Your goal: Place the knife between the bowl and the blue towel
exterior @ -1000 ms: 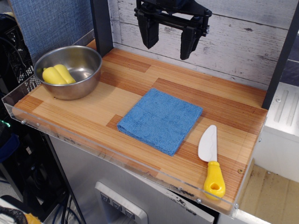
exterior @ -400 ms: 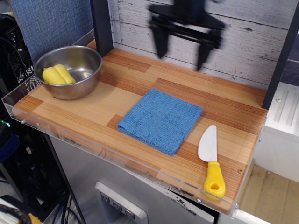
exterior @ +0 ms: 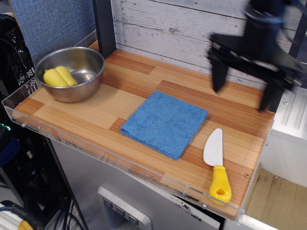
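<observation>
A wooden tabletop (exterior: 96,112) with a clear plastic rim, seen from above and in front. At far left sits the bowl (exterior: 71,73), round shiny steel, holding a yellow vegetable-shaped object (exterior: 59,76). A strip of bare wood separates it from the blue towel (exterior: 164,123), a flat folded square near the middle of the table.

Just right of the towel's near corner, close to the front right edge, lies the knife (exterior: 216,165), flat on the wood and untouched. Its long axis runs roughly front to back: the white rounded blade points away toward the back wall, leaning very slightly left, and the chunky yellow handle, with a hole at its end, points toward the front rim.

It looks like light, rigid plastic, not fragile, and probably a little slick. The thick handle seems the better place to grip, across its width.

Above the table's far right, the gripper (exterior: 243,90) hangs blurred in the air, its two dark fingers spread wide and holding nothing, behind the knife.
</observation>
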Robot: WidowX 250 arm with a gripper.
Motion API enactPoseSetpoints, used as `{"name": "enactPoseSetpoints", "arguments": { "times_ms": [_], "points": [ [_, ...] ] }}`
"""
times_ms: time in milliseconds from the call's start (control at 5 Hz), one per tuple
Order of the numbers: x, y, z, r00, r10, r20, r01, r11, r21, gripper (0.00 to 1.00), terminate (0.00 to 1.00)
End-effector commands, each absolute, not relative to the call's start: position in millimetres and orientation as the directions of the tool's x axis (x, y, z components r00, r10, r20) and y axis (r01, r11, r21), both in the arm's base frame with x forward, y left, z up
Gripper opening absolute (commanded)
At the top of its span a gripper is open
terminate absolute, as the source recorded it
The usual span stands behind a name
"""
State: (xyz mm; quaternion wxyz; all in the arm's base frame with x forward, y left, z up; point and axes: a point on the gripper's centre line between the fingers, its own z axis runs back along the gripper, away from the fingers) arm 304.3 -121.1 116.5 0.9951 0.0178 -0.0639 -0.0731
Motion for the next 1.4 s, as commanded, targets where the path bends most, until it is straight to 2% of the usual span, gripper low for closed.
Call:
{"name": "enactPoseSetpoints", "arguments": {
  "times_ms": [0,200,600,800,1200],
  "points": [
    [279.5,-141.8,68.6,0.976,-0.201,0.088,0.19,0.975,0.113,1.0,0.0],
    [275.9,-125.6,51.5,0.982,-0.181,0.053,0.172,0.975,0.142,1.0,0.0],
    [275.6,-97.1,42.0,0.991,-0.133,0.024,0.128,0.98,0.15,1.0,0.0],
    [274.1,-97.2,34.8,0.991,-0.134,0.01,0.131,0.98,0.151,1.0,0.0],
    [262.7,-133.0,11.2,0.981,-0.19,-0.035,0.192,0.98,0.056,1.0,0.0]
  ]
}}
